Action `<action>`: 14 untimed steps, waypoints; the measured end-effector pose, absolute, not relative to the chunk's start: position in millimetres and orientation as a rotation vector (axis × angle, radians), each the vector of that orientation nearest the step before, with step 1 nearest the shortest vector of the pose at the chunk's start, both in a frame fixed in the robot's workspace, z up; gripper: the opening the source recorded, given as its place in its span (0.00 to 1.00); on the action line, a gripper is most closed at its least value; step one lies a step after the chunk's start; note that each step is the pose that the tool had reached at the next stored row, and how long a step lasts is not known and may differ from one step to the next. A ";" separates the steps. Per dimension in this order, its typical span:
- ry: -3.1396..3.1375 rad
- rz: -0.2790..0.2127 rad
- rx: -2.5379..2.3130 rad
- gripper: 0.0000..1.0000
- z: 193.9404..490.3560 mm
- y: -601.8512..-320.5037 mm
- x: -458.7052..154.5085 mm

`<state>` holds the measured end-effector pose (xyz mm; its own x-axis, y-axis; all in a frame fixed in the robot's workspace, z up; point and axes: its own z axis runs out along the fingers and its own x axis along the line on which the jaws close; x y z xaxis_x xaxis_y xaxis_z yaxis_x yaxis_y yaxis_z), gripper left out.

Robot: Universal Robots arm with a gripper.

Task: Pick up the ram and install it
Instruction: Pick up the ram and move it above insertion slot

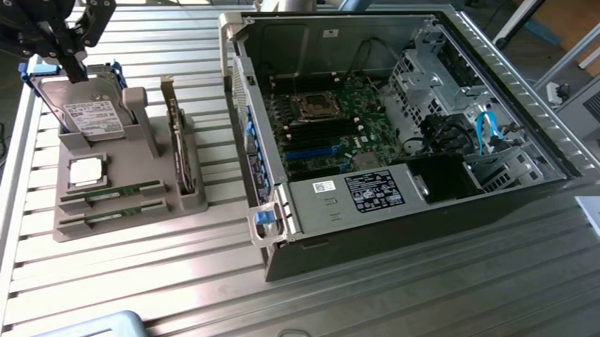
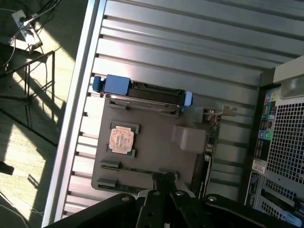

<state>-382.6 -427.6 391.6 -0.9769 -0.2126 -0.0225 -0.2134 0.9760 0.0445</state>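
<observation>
Two ram sticks, thin green strips, lie in the front slots of the grey holder [image 1: 126,228]: one ram [image 1: 114,192] behind, the other ram [image 1: 119,213] in front. In the wrist view a ram [image 2: 135,169] lies just ahead of my fingertips. My gripper [image 1: 75,70] hangs high at the exterior view's top left, above the hard drive [image 1: 89,109], well apart from the ram sticks. Its black fingers [image 2: 153,199] are shut with nothing between them.
The holder also carries a silver processor chip [image 1: 86,170] and an upright expansion card [image 1: 178,151]. An open computer case [image 1: 525,91] with its green motherboard [image 1: 328,119] takes the exterior view's right half. Ribbed metal table [image 1: 140,281] lies in front.
</observation>
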 end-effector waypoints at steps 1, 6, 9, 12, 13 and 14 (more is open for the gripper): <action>3.101 0.073 -0.373 0.11 391.6 -427.6 -382.6; 3.077 0.074 -0.555 0.11 391.7 -427.6 -382.7; 3.052 0.074 -0.687 0.11 391.6 -427.7 -382.6; 3.033 0.073 -0.776 0.11 391.7 -427.6 -382.6; 3.020 0.073 -0.826 0.11 391.6 -427.7 -382.6; 3.012 0.073 -0.857 0.11 391.6 -427.6 -382.6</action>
<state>-382.6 -427.6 391.6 -0.8502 -0.5260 -0.0215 -0.5264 0.8492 0.0423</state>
